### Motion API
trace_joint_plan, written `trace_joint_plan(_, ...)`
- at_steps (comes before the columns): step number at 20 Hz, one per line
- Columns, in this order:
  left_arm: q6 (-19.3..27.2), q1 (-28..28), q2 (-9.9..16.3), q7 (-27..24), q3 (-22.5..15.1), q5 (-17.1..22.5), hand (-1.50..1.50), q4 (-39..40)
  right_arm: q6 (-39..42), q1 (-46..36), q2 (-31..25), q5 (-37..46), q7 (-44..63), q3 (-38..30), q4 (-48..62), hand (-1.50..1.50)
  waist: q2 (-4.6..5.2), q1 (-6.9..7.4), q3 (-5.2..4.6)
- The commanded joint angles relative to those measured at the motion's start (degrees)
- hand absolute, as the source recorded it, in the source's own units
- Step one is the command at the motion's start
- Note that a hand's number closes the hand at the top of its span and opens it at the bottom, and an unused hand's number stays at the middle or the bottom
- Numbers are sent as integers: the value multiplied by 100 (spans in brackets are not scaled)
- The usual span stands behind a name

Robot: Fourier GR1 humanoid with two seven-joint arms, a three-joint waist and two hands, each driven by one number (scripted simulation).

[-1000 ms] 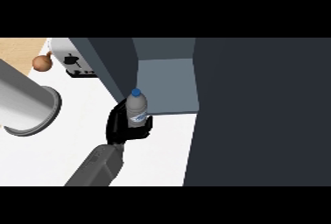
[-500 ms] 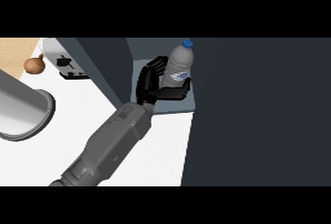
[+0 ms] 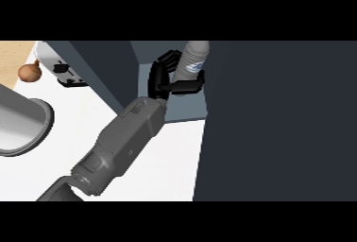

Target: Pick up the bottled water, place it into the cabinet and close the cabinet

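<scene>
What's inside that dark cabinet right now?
The bottled water, gripped by the robot hand, sits inside the cabinet over its pale floor. The dark door at the right covers the rest of the inside, and the bottle's top runs out of the view.

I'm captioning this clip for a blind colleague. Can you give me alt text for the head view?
A black hand on a grey forearm reaches into an open cabinet, its fingers curled round a tilted water bottle. A dark cabinet door fills the right side; left, on the white counter, are a grey pot and a toaster.
</scene>
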Motion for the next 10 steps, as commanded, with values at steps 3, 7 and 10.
trace_joint_plan(3, 81, -149, -3, -187, -72, 144, 150, 731, -45, -99, 6, -11, 41, -30, 92, -150, 29, 33, -2)
trace_joint_plan(7, 6, -259, -4, -383, 73, 104, 150, 1241, 215, 50, -127, -287, 14, -259, 102, -150, 72, -99, -4)
trace_joint_plan(10, 169, -315, -4, -550, 128, 222, 150, 1229, 209, -102, -233, -415, 150, -111, 199, -150, 101, -158, -10)
